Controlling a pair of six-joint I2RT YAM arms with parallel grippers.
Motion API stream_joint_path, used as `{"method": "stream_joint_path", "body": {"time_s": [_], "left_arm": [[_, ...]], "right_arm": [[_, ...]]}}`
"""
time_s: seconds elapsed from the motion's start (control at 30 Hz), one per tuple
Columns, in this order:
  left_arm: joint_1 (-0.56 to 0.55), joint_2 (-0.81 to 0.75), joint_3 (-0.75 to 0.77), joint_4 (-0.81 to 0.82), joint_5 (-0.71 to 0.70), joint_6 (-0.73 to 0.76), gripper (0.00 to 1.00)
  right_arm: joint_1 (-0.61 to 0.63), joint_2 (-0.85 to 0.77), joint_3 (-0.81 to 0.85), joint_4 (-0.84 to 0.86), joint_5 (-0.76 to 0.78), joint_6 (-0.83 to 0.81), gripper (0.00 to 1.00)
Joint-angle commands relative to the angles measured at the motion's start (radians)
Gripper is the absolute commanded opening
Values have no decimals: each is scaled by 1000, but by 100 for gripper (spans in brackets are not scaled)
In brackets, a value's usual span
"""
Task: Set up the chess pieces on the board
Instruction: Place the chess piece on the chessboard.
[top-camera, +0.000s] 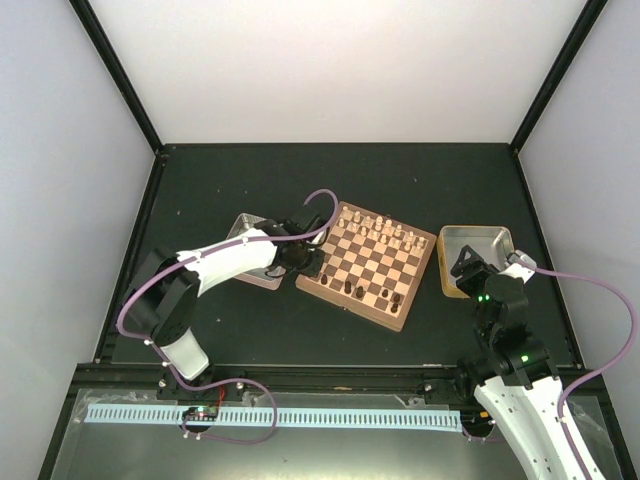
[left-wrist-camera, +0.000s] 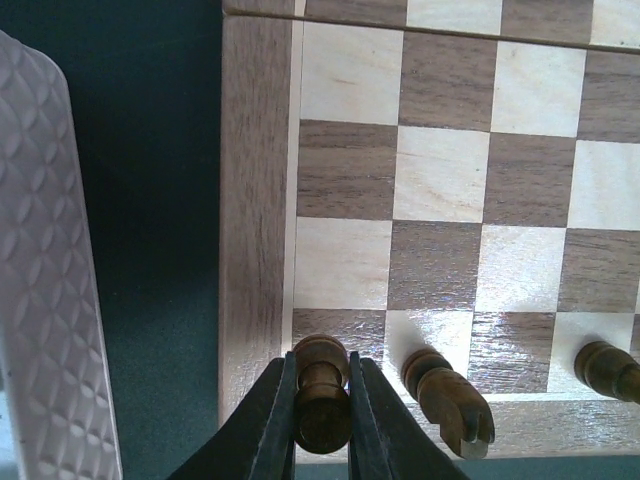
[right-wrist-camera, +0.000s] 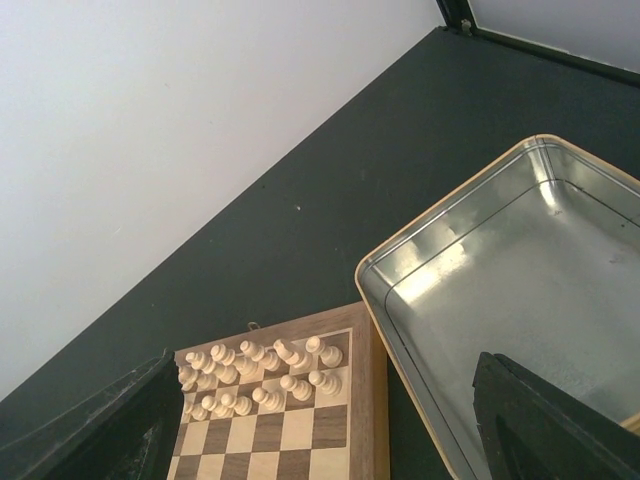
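The board (top-camera: 368, 262) lies mid-table, its squares filling most of the left wrist view. My left gripper (left-wrist-camera: 322, 405) is shut on a dark brown chess piece (left-wrist-camera: 322, 395) with a round top. It is upright over the dark corner square beside the rim. I cannot tell whether its base touches the square. A dark knight (left-wrist-camera: 450, 400) stands on the adjoining square, and another dark piece (left-wrist-camera: 608, 370) further right. From above, the left gripper (top-camera: 308, 262) is at the board's left corner. My right gripper (top-camera: 468, 265) stands open and empty over the right tray's near edge.
Cream-white chessmen (top-camera: 385, 232) fill the board's two far rows, also in the right wrist view (right-wrist-camera: 260, 375). A metal tray (top-camera: 480, 243) sits right of the board, its bare floor (right-wrist-camera: 500, 300) below the right wrist. Another tray (top-camera: 243, 228), patterned white (left-wrist-camera: 50, 300), lies left of the board.
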Motion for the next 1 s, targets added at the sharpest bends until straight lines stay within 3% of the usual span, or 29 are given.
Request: {"method": "stream_joint_path", "body": {"time_s": [0.0,0.97], "left_arm": [[-1,37,4,18,26,-10,13],[-5,27,22,-12,58,-4,26]], "right_arm": [[5,1,-6,20,2,8,80],[5,-7,-7,10,-2,8,80]]}}
